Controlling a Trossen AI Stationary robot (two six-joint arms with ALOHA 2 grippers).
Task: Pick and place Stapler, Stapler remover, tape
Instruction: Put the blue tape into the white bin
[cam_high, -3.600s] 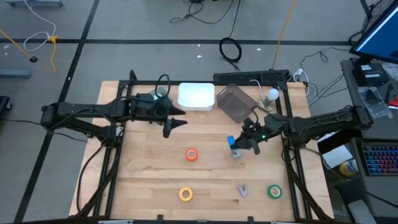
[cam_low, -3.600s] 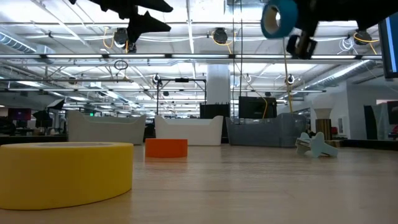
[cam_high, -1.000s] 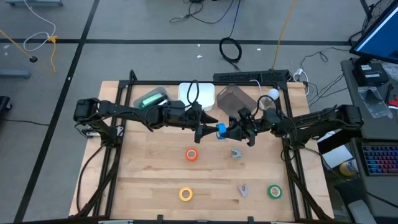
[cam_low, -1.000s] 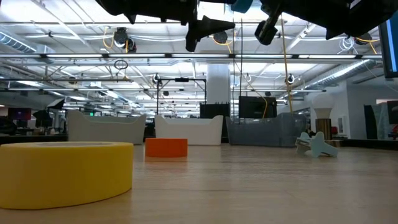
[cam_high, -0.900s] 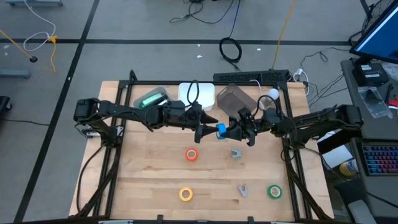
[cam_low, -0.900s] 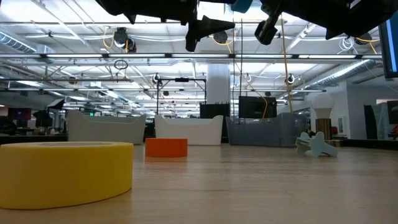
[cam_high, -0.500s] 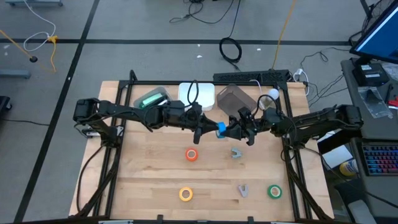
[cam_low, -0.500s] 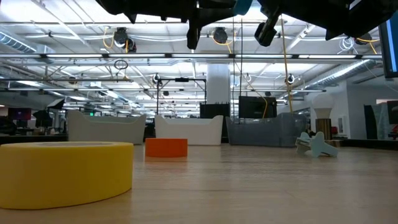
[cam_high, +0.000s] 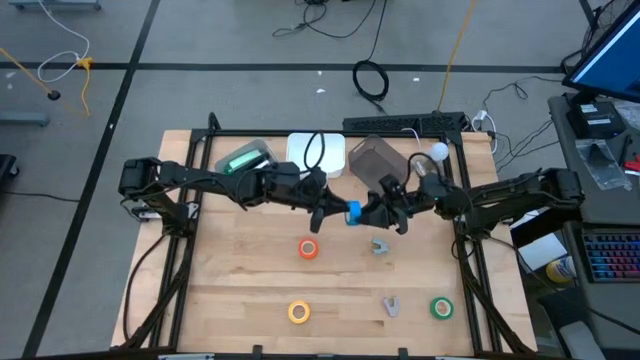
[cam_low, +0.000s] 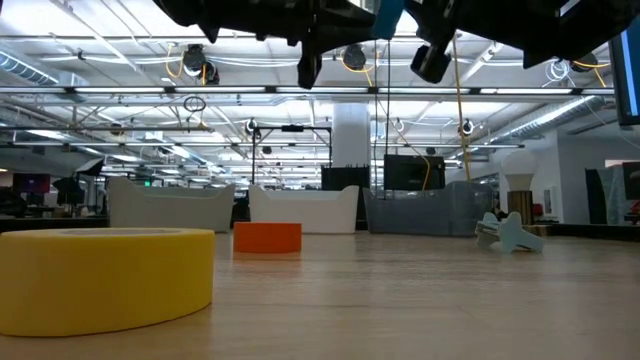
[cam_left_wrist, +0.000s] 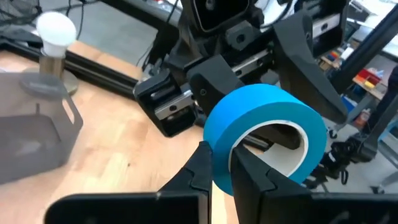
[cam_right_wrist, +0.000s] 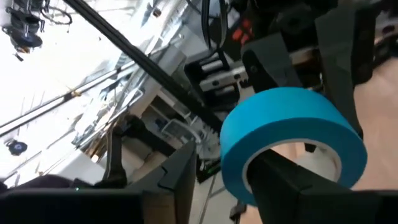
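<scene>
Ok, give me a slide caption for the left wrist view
Left pincer shut on the blue tape roll's wall, right pincer facing it, mid-handover.

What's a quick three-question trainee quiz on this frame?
1. Which tape is held above the table? A red tape, B blue tape, C white tape.
2. True or false: the left end effector is shut on the blue tape.
3. How many tape rolls lie on the table?
Key: 1 B. 2 true. 3 three: orange, yellow, green.
</scene>
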